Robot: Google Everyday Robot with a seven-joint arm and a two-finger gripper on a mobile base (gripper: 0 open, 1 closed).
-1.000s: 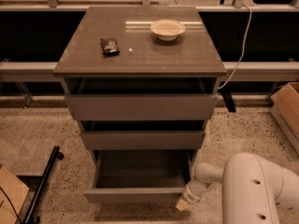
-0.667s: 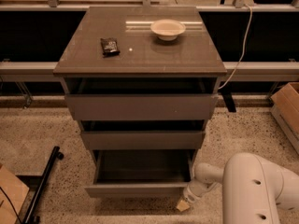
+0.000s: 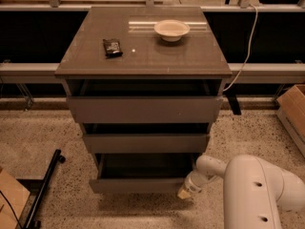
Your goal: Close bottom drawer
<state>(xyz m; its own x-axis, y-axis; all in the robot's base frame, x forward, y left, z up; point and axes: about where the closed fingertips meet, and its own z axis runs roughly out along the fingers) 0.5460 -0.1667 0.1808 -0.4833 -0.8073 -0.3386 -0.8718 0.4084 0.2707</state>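
Since the bottom drawer [image 3: 136, 185] juts out lowest on the cabinet [image 3: 162, 56] with a flat, handleless front, it looks rigid and free-sliding: push that front squarely. The gripper [image 3: 185, 192] sits at its right end; clenched or released, I can't tell.

Bulky white rounded arm [image 3: 274, 190] with two dark dots, cream-tipped gripper [image 3: 184, 192] by bottom drawer [image 3: 136, 185] corner.

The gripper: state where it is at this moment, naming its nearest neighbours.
In the camera view the gripper sits low and right of centre, at the right end of the bottom drawer front, just above the speckled floor.
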